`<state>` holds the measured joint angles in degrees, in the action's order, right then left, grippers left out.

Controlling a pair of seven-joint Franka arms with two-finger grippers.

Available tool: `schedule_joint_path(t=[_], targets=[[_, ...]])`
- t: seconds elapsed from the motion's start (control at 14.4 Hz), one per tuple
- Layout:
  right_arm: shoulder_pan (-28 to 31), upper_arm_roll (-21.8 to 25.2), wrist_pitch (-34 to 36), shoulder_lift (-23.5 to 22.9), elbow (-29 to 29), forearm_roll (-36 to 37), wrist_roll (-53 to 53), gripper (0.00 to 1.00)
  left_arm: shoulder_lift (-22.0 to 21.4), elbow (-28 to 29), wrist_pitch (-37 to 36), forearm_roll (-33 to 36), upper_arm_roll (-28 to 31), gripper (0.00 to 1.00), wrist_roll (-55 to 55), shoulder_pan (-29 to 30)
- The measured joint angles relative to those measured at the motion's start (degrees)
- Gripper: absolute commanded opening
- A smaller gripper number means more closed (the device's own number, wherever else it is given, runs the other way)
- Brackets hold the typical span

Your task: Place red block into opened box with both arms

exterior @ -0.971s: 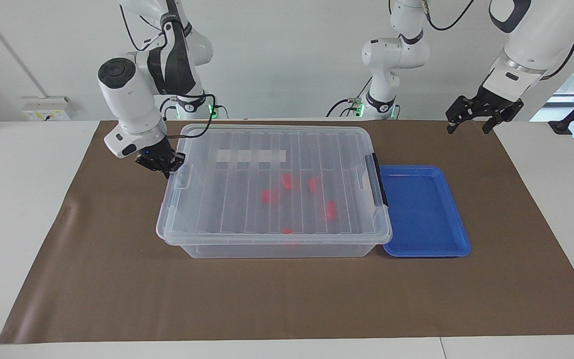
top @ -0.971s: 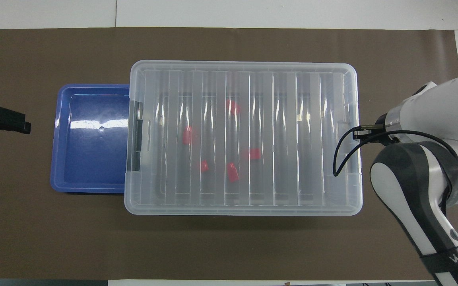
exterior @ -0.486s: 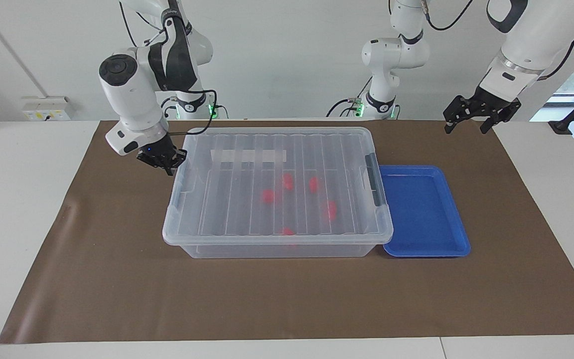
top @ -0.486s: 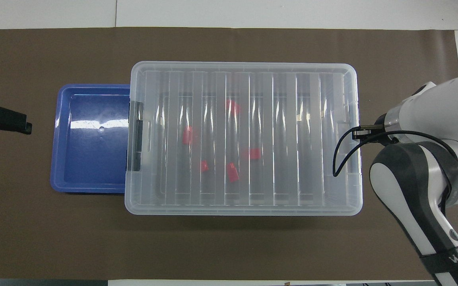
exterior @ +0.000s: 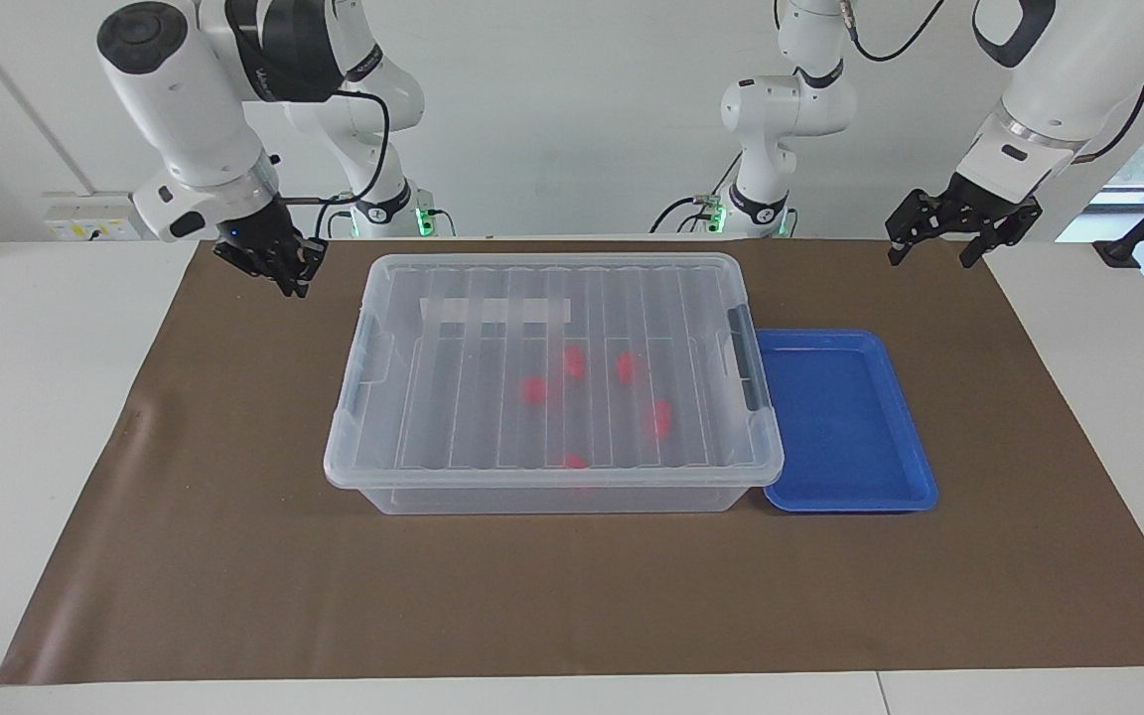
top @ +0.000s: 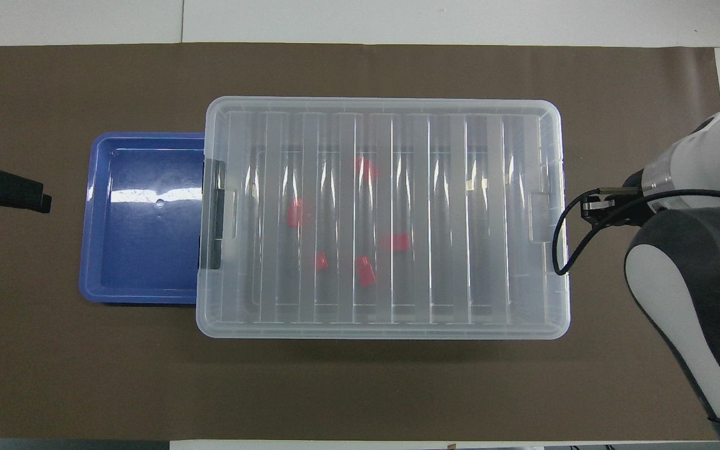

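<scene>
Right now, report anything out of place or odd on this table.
Nothing is spilled or damaged. One oddity for the task: the box has its lid lying flat over it, with five red blocks showing through. The blue tray holds nothing. The right gripper and left gripper touch nothing.

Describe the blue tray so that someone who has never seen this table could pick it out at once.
Start at the brown mat that covers the table, then find the big clear box with the ribbed lid at its middle. The blue tray lies flat against the box's black-latched end, toward the left arm's end of the table. It alone is opaque blue, shallow, lidless and empty.
</scene>
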<state>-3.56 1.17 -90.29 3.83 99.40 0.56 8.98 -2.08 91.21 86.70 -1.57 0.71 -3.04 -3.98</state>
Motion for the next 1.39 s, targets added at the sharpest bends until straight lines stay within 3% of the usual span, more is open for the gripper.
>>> schedule_joint_path(t=[0.35, 0.9, 1.39], targets=[[2.54, 0.14, 7.15, 0.19, -4.38, 0.14, -0.51, 1.0, 0.0, 0.03, 0.0, 0.19, -0.01, 1.0, -0.01, 0.06], [7.66, 0.51, 3.96, -0.56, -3.49, 0.14, -3.7, 1.0, 0.0, 0.14, -0.02, 0.2, -0.02, 1.0, -0.01, 0.41], [7.72, 1.55, 1.82, -0.57, -2.83, 0.11, -6.0, 1.0, 0.0, 0.14, -0.02, 0.2, -0.02, 1.0, -0.01, 0.45]])
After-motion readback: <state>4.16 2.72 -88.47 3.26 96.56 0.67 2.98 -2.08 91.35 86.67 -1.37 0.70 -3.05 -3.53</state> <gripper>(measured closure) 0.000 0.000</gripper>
